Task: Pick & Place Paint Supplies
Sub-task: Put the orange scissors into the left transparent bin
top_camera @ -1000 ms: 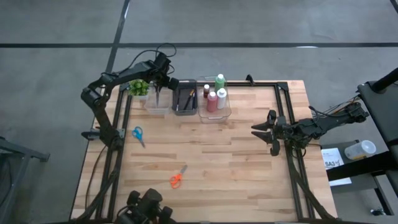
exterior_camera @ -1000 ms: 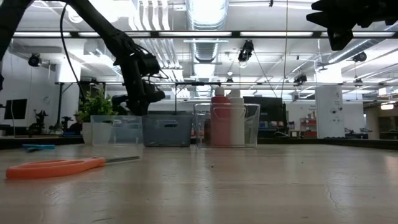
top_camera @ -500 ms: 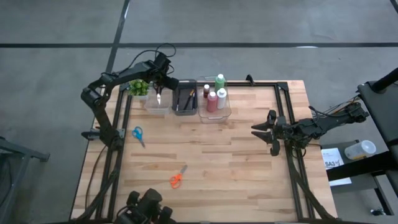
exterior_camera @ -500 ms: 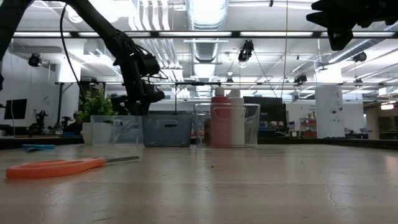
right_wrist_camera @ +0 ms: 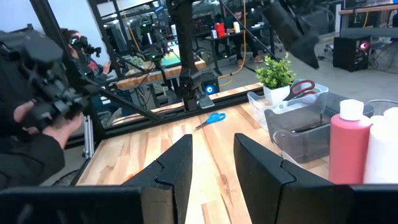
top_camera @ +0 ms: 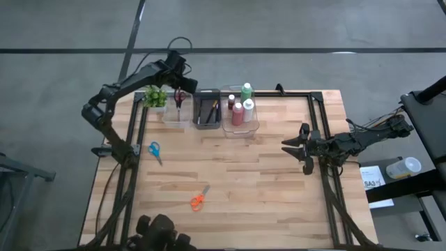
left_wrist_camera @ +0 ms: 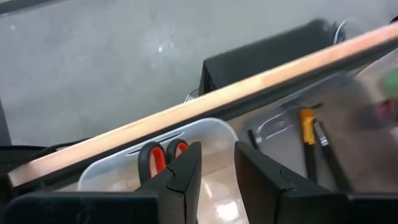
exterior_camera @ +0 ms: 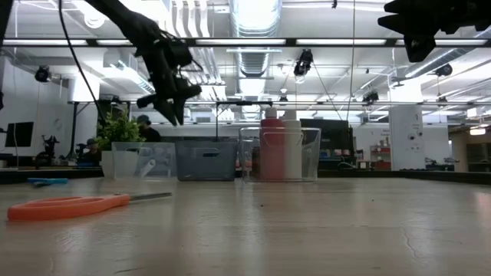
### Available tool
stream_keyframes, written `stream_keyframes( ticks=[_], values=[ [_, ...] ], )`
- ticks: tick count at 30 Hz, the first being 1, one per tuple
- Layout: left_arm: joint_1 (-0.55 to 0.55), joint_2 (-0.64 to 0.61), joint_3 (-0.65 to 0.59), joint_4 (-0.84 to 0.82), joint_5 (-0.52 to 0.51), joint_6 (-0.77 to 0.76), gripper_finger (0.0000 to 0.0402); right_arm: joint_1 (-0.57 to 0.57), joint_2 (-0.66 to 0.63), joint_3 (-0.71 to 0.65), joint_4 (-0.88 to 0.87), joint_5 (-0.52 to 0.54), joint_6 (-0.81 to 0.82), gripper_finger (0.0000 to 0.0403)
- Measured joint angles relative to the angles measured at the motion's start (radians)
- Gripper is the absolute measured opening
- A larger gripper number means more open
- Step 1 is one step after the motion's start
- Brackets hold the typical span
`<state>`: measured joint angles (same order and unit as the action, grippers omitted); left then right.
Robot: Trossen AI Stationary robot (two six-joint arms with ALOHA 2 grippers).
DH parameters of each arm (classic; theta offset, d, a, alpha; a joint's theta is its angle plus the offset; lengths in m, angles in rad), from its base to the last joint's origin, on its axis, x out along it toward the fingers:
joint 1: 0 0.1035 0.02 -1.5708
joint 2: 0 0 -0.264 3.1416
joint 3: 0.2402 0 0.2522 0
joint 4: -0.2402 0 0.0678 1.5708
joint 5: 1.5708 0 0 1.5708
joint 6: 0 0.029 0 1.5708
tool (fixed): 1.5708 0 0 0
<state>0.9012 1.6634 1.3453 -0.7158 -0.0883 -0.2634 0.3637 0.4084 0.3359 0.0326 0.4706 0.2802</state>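
In the high view the left arm rises from the worktop's (top_camera: pixel 279 174) left edge and bends toward the upper left of the frame, its left hand (top_camera: pixel 177 70) held above the far rim over the clear bin (top_camera: pixel 177 111). In the left wrist view its fingers (left_wrist_camera: pixel 184 171) stand slightly apart with nothing between them. Below them the red-handled scissors (left_wrist_camera: pixel 163 155) stand in the clear bin, handles up, leaning on its wall; the high view shows them at the bin's far end, beside the potted plant (top_camera: pixel 155 97).

Left of centre, the blue scissors (top_camera: pixel 155 150) lie flat near the left edge, long axis running toward the frame's lower right. The orange scissors (top_camera: pixel 198 200) lie lower in the frame, blades pointing up and right, with bare wood all around.

Along the top edge, the dark bin (top_camera: pixel 207 111) holds thin brushes lying lengthwise, and the next clear bin (top_camera: pixel 240 127) holds upright bottles: a green bottle (top_camera: pixel 247 90), two red bottles (top_camera: pixel 237 113) and a white bottle (top_camera: pixel 248 110).

At the right, the right arm reaches in level from the right edge, and its right hand (top_camera: pixel 301 148) hangs over the worktop's right side with fingers spread and empty. The centre and lower right of the worktop are open.
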Motion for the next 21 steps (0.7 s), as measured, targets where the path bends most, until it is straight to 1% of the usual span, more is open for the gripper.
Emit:
stream_keyframes(
  ticks=[6,9,14,18,21],
  values=[
    [-0.021,-0.110,-0.006,-0.022,0.015,-0.046,0.0106,0.000,0.000,0.000,0.000,0.000,0.000,0.0116],
    [-0.045,-0.159,-0.010,-0.066,0.030,-0.069,0.0106,0.000,0.000,0.000,0.000,0.000,0.000,0.0116],
    [-0.118,-0.214,-0.018,-0.163,0.030,-0.109,0.0106,0.000,0.000,0.000,0.000,0.000,0.000,0.0116],
    [-0.193,-0.247,-0.067,-0.174,0.030,-0.112,0.0106,0.000,0.000,0.000,0.000,0.000,0.000,0.0116],
    [-0.245,-0.261,-0.108,-0.173,0.030,-0.143,0.0106,0.000,0.000,0.000,0.000,0.000,0.000,0.0116]
  ],
)
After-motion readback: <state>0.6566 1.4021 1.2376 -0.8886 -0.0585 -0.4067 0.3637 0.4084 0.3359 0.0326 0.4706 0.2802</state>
